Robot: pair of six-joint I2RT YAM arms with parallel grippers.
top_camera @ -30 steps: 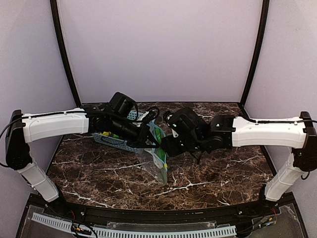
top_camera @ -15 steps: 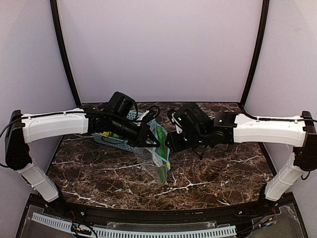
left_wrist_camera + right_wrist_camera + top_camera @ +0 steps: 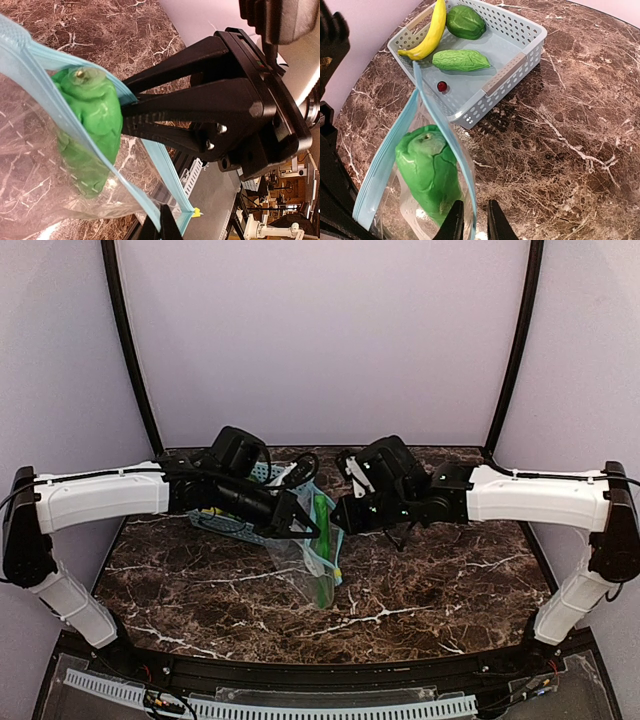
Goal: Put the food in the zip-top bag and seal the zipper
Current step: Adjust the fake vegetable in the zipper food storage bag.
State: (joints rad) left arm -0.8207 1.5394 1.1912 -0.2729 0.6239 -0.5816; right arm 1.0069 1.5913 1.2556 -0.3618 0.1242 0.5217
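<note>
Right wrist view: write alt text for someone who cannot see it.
An open clear zip-top bag holds a green cucumber-like piece, the right gripper straddling its blue zipper. Behind, a light-blue basket holds a banana, a green pepper and another cucumber-like piece.

Top external: high at near edge, facing down over whole table [image 3: 450,580]. Wrist cameras: close, from opposite sides, sharing zip-top bag [image 3: 30,150] mouth.

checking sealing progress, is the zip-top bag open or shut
Open: the zip-top bag has its light-blue zipper strips standing apart, with a green cucumber piece showing between them.
</note>
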